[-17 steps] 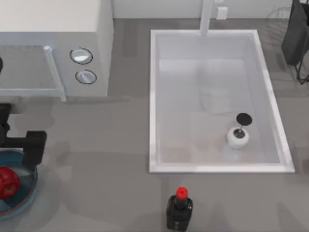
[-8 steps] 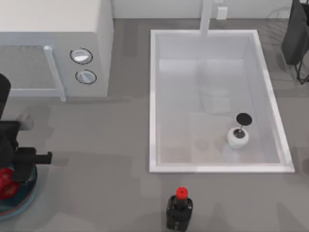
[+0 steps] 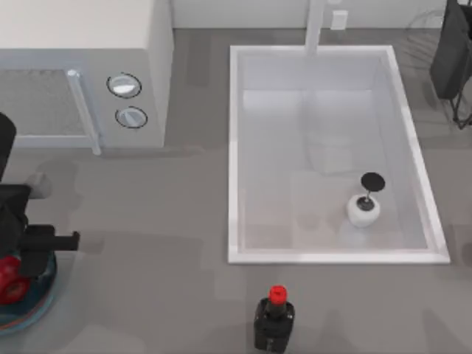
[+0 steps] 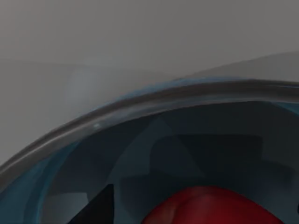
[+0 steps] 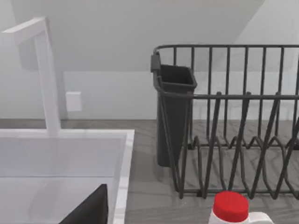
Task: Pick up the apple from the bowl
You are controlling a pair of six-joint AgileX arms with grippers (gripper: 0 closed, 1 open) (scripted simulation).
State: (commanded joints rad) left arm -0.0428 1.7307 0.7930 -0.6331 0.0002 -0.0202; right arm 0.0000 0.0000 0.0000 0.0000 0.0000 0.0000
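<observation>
Left pincer point(image 3: 9, 274) low over the bowl point(image 3: 37, 299), at the desk's near left edge.

Whether its fingers are wide or narrow cannot be told. The glossy, faceted red apple point(image 3: 7, 276) lies inside the shallow, translucent blue bowl; a squeeze off centre could squirt it sideways, or a finger might catch the thin rim point(image 4: 140, 105). Right arm parked far right.

You saw a glossy red apple point(image 3: 9, 279) in a translucent blue bowl point(image 3: 35, 308) with a grey rim — a white sink point(image 3: 234, 158), a grey countertop point(image 3: 162, 221), and a dark bottle point(image 3: 273, 324) with a red cap.
</observation>
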